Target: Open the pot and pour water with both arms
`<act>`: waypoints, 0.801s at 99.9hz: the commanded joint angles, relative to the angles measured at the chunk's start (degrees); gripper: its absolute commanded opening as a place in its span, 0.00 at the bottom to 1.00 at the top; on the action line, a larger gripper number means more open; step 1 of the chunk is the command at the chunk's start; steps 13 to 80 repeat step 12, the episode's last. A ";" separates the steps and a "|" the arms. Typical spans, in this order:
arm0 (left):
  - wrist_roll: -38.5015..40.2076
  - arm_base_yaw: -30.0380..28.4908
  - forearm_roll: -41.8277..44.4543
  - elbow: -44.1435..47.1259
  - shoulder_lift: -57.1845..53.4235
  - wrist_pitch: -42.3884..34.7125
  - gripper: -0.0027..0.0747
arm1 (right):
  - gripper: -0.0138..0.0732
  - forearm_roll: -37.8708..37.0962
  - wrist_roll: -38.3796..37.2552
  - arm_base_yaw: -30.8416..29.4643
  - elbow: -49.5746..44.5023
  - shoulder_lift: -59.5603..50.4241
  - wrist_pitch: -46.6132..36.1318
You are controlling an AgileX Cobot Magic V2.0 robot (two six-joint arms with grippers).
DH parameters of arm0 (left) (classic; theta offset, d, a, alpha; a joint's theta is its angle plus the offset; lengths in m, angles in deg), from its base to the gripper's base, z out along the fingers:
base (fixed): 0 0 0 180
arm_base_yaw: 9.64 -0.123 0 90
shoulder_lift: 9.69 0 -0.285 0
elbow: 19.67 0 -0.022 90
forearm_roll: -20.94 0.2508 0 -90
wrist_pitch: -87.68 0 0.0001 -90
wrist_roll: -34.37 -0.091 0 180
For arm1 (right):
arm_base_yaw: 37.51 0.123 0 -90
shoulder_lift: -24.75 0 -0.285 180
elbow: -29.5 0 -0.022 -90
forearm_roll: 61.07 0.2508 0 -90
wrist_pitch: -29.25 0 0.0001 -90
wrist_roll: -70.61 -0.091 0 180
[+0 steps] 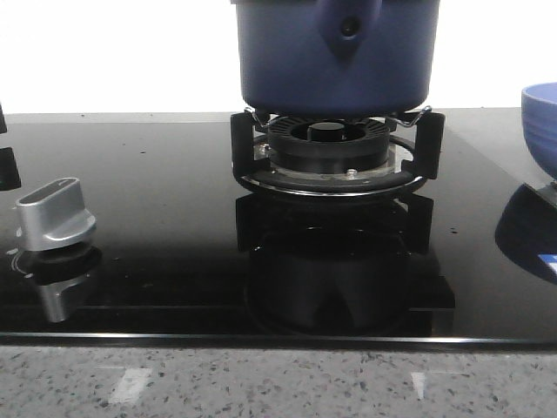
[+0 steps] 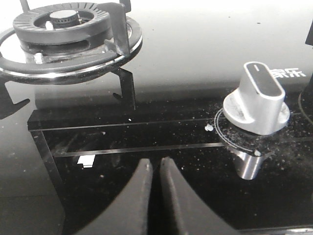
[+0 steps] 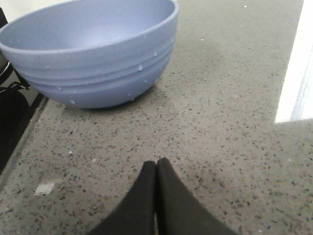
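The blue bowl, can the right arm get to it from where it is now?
Probably yes. The right gripper, jaws shut, faces the bowl across bare speckled counter; nothing lies between them.

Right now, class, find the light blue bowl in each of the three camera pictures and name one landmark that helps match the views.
Front view: the bowl is cut off at the right edge, beside the black glass cooktop.
Left wrist view: not in it.
Right wrist view: it fills the upper left, standing on the speckled stone counter.
Shared landmark: the cooktop's edge, next to the bowl in both the front and right wrist views.
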 commanded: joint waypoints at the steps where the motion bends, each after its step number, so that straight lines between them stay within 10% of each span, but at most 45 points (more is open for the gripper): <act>1: 0.53 0.02 -0.03 1.71 0.73 -4.33 0.01 | 0.08 -0.03 0.41 -0.05 -1.52 -1.17 -1.22; 80: 0.53 0.02 -0.03 1.71 0.73 -4.33 0.01 | 0.08 -0.03 0.41 -0.05 -1.52 -1.17 -1.22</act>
